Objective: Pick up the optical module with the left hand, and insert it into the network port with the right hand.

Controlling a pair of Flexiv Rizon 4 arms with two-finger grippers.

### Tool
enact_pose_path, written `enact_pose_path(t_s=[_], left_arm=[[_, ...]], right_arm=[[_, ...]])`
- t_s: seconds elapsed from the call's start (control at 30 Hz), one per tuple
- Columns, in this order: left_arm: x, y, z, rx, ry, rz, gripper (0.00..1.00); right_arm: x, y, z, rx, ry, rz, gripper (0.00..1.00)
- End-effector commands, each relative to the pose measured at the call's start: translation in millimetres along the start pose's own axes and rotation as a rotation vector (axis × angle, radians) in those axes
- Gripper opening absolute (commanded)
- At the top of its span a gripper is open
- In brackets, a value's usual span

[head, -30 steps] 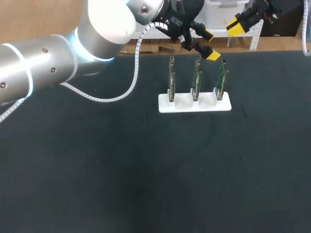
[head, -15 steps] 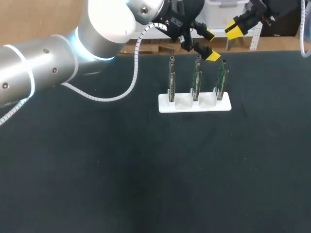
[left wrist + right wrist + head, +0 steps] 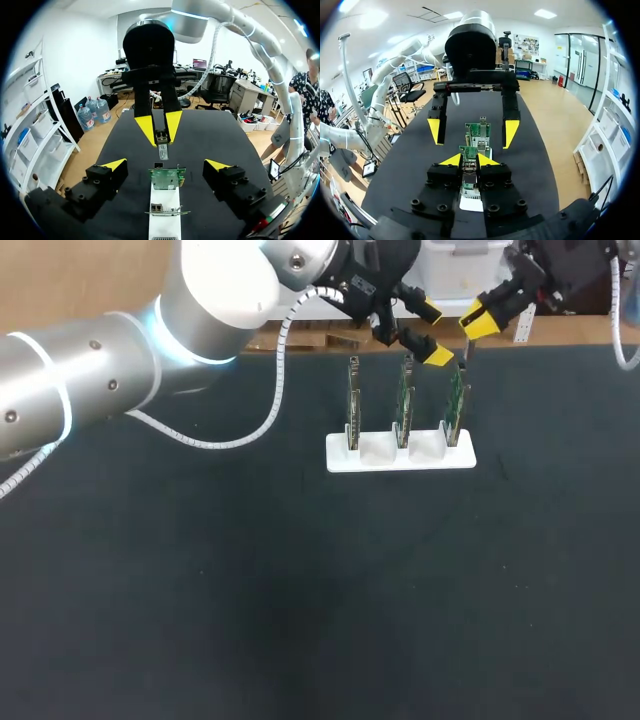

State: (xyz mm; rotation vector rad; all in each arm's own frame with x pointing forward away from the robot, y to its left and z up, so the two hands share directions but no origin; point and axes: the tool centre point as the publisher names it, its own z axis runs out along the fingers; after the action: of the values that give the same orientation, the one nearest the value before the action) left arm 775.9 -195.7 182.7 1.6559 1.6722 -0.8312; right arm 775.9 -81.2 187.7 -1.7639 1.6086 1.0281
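Silver-cased optical module: a small metal block, carried end-down in the right pincer, whose yellow tips stand narrow and clamp it from two sides.
- Position: in the air just above the top edge of the end card, the right-hand one of the row in the head view.
- Judged reason for the hold: the long axis points down at that card, so a straight descent should seat the module. The port itself is too small to make out.

Left pincer: wide, holding nothing.
- Position: near the card tops, with one yellow tip to each side of the row. It touches neither card nor module, as far as shows.
- Judged reason: its share of the task is done, and the wide stance leaves the right arm room to work.

Rack: a white slotted holder, flat on the bench.
- Contents: three green circuit cards, one per slot, namely the left card, the middle card and the end card.
- All three stand upright on edge, which leaves their top edges open to approach from above.

Bench: a dark matte surface that carries the rack.
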Motion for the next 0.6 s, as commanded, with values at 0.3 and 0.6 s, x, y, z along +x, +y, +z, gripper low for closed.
enact_pose_path(t_s=[0.3,0.6], left_arm=[[-1.0,2.2,0.2,0.004,0.005,0.0,1.0],[-1.0,2.2,0.2,0.004,0.005,0.0,1.0]], right_arm=[[3.3,-9.0,8.1,-0.03,0.009,0.003,0.0],[6.4,-12.7,8.5,-0.006,0.011,0.024,0.0]])
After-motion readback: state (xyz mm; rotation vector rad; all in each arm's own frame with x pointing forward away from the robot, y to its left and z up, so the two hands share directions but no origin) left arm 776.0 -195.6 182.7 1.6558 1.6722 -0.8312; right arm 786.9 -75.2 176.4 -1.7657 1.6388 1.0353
